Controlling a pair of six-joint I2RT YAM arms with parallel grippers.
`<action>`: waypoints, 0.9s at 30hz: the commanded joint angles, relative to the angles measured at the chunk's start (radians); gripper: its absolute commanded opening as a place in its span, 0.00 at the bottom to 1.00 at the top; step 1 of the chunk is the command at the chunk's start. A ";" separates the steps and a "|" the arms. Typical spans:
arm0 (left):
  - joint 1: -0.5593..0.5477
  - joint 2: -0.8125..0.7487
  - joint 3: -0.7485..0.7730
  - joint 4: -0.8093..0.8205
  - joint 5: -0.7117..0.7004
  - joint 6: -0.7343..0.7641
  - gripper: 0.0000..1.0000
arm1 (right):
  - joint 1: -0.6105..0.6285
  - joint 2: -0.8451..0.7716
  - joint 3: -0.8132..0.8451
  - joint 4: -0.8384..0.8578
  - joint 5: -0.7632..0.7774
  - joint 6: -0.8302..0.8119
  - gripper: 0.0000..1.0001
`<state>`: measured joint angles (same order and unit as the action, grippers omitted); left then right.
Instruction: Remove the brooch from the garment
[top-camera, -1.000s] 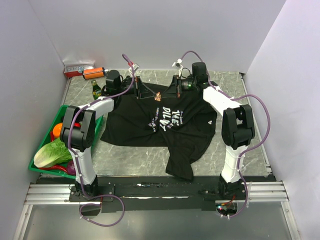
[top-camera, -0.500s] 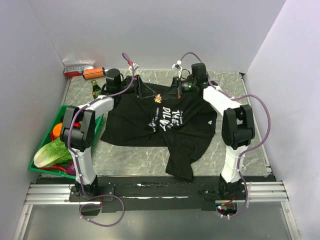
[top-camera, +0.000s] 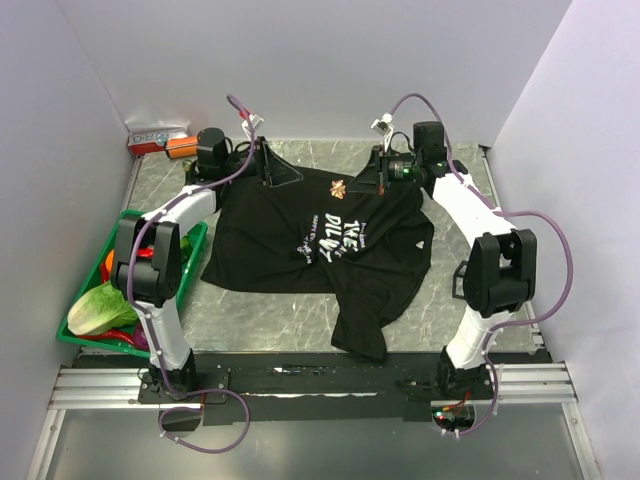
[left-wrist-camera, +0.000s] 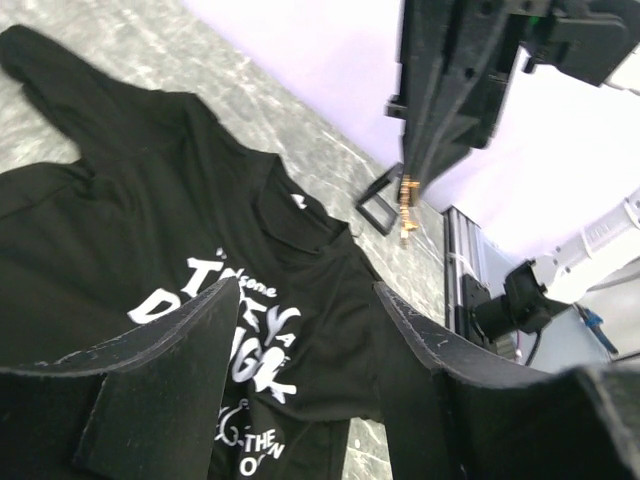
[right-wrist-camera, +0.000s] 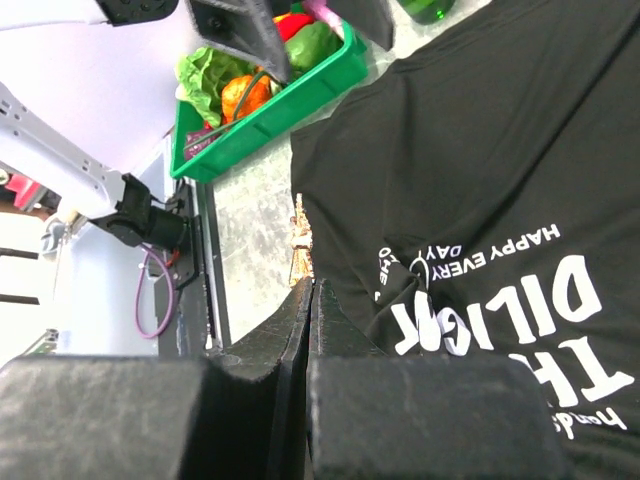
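At the far edge of the table (top-camera: 270, 310), the right gripper (right-wrist-camera: 309, 292) had pulled back with its jaws pinched on the brooch (right-wrist-camera: 300, 240), now hanging clear of the garment (top-camera: 300, 225). The left gripper (left-wrist-camera: 308, 288), jaws spread and empty, had swung aside, and removal looked essentially done.

1. T-shirt (top-camera: 300, 250): black, with white printed lettering across the chest.
2. Brooch (right-wrist-camera: 299, 245): coppery gold.
3. Counter (top-camera: 470, 290): grey-green, marbled with pale veins.
4. Crate (right-wrist-camera: 300, 100): bright green, holding a pale green lettuce (top-camera: 100, 308) and an orange fruit (right-wrist-camera: 245, 97).
5. Left claw (top-camera: 278, 172) and right claw (right-wrist-camera: 306, 290): matte black.
6. Cable (right-wrist-camera: 141, 300): purple.
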<state>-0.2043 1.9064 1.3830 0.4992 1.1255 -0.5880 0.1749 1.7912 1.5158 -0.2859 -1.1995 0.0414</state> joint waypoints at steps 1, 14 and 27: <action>-0.021 -0.070 -0.021 0.127 0.074 -0.032 0.60 | 0.005 -0.079 -0.026 0.002 0.009 -0.032 0.00; -0.086 -0.023 0.042 0.082 0.077 0.002 0.61 | 0.008 -0.082 -0.025 0.010 0.020 -0.015 0.00; -0.024 -0.018 0.082 -0.117 -0.003 0.131 0.60 | 0.006 -0.245 0.024 -0.174 0.668 -0.176 0.00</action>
<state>-0.2516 1.8877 1.4105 0.4412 1.1473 -0.5262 0.1772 1.6737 1.4998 -0.4503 -0.8570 -0.0704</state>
